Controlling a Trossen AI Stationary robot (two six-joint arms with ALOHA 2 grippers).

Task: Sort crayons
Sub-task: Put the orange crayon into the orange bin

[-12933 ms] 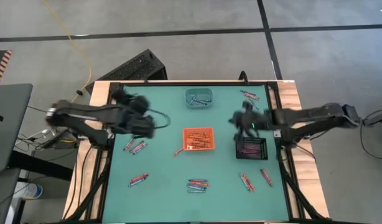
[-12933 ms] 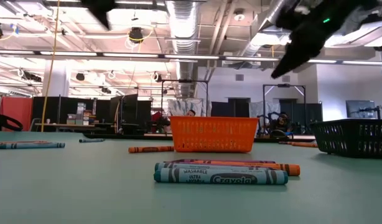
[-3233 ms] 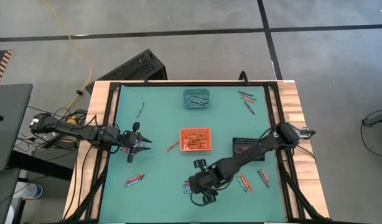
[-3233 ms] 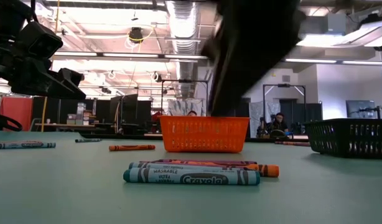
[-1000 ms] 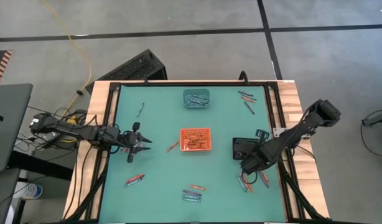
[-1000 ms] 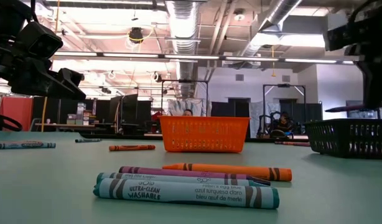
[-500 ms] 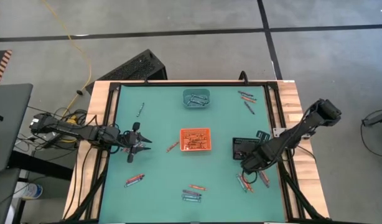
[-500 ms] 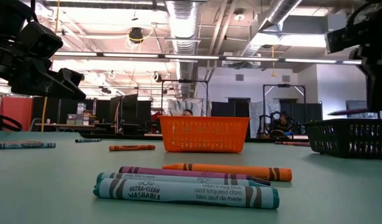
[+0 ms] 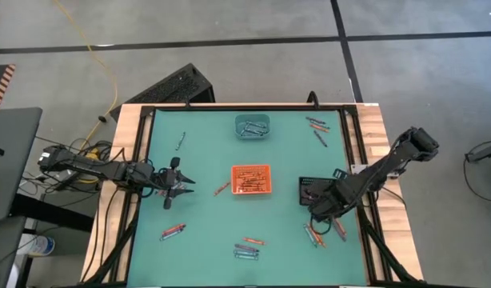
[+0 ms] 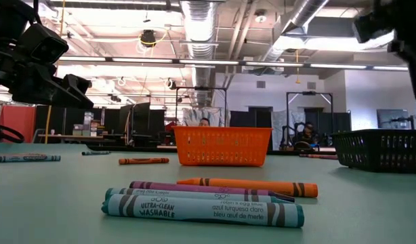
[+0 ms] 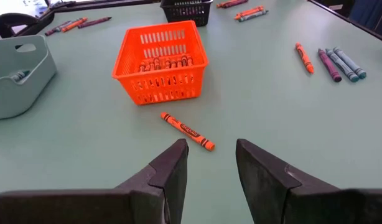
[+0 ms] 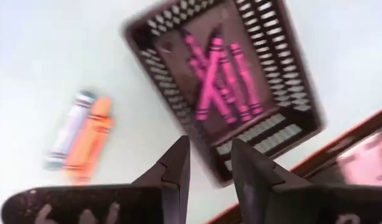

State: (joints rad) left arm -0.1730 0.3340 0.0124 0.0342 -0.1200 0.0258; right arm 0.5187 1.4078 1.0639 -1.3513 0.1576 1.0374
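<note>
The right tool, fingers apart and empty, hovers over the black basket; loose crayons lie just beside it, lengthwise toward the table's front edge.

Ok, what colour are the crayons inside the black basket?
Pink-magenta crayons in the black basket, best seen in the right wrist view.

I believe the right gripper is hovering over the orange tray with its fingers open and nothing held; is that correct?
Not quite: the right gripper hovers over the black tray, not the orange tray. The high view shows this, and the right wrist view shows pink crayons lying inside it. Its fingers are indeed open and empty.
</note>
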